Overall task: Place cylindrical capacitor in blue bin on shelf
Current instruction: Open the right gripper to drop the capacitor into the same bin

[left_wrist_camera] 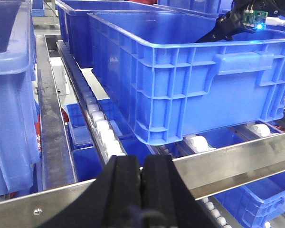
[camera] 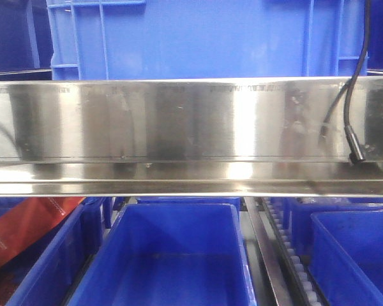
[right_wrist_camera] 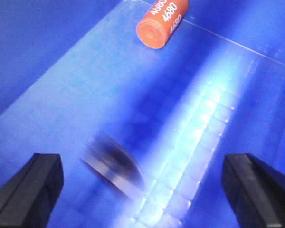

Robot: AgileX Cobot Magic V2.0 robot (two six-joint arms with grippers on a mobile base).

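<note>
Capacitor (right_wrist_camera: 113, 164) blurred on bin (right_wrist_camera: 47, 61) floor, near orange cell (right_wrist_camera: 162, 21). Right hand (right_wrist_camera: 142, 183) wide, empty: lift straight out. Left hand (left_wrist_camera: 141, 178) pressed closed.

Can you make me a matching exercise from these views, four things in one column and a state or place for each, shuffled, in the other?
Things:
1. cylindrical capacitor
2. orange cylinder
3. left gripper
4. right gripper

States:
A. fingers pressed together, holding nothing, in front of the shelf rail
B. lying on its side at the far end of the bin floor, printed 4680
C. fingers spread wide apart above the blue bin floor
D. a dark motion-blurred shape between the open fingers, free of both

Pairs: 1-D, 2-B, 3-A, 4-C
</note>
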